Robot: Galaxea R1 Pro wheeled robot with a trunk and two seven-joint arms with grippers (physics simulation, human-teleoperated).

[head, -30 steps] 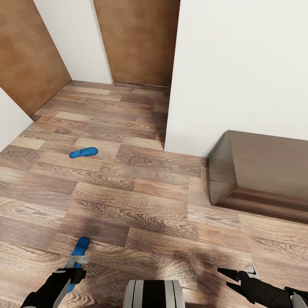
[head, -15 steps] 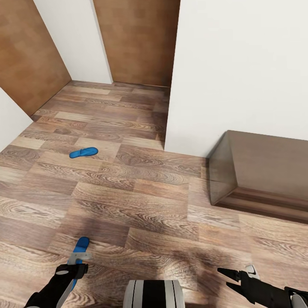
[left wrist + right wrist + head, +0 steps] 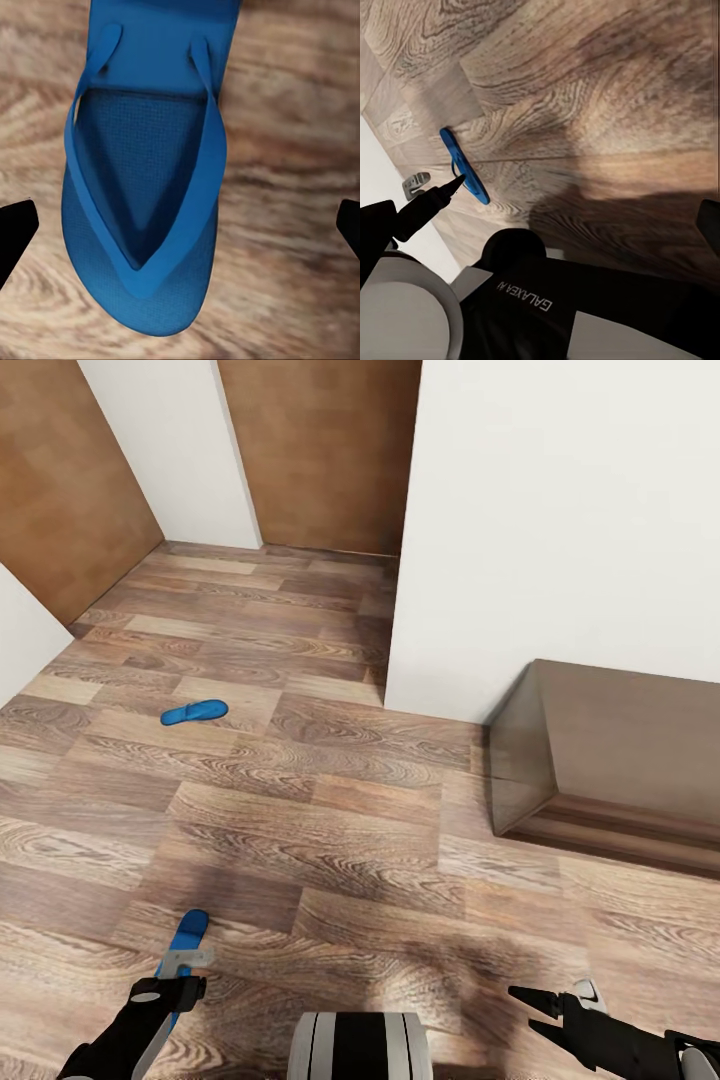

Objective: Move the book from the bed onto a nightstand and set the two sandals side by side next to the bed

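Left gripper at lower left of head view, jaws spread, poised over near sandal on floor. Second sandal at mid-left, well apart. Right gripper looks parted, empty. Risk: thin flat sole, fingers may close above it and slide off.

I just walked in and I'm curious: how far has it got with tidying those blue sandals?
Nothing looks finished yet. The two sandals lie far apart on the wood floor: the far sandal near the hallway, the near sandal right under the open left gripper, which hangs over it without gripping. The right gripper is open and empty. Both sandals and the book remain to be done.
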